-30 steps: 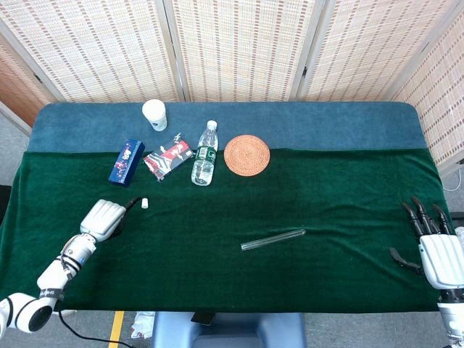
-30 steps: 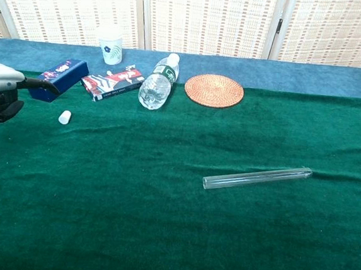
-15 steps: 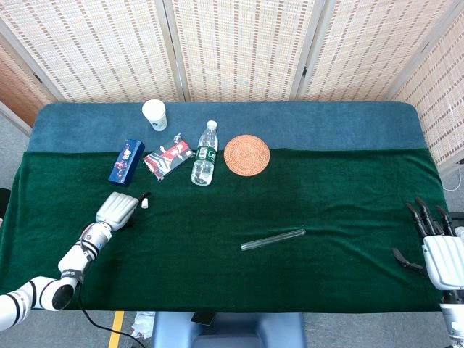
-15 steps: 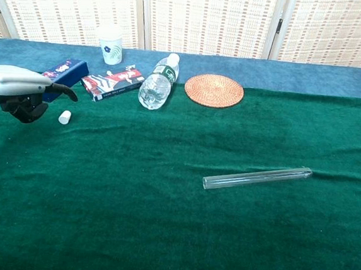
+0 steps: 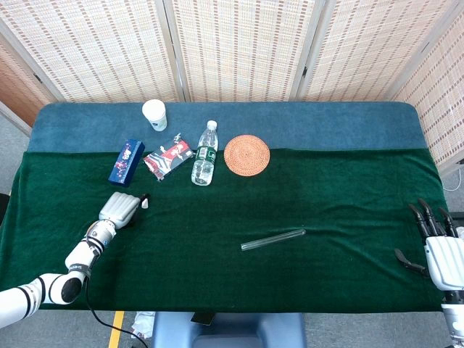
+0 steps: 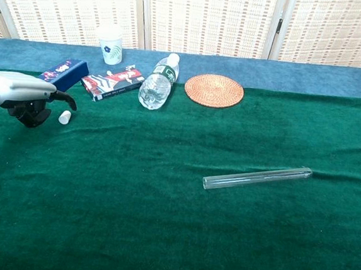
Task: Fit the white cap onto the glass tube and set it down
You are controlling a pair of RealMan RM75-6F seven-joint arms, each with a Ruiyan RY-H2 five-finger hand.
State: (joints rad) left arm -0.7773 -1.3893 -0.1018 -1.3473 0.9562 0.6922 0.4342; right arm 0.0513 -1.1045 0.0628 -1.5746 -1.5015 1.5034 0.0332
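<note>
White cap (image 6: 64,116): small, short cylinder, lies on green cloth at desk's left side, uncapped from tube, well apart from it. Glass tube (image 6: 257,178): clear, long, thin, lies flat on cloth right of centre, slightly diagonal, open end twd near-left, rounded end twd far-right.

The bench (image 5: 348,210), being covered by green cloth in front and blue cloth behind, is being occupied by a glass tube (image 5: 272,238), a white cap (image 5: 145,203), a water bottle (image 5: 205,153), a woven coaster (image 5: 246,154), a paper cup (image 5: 154,114), a blue box (image 5: 126,162) and a red packet (image 5: 168,155).
</note>
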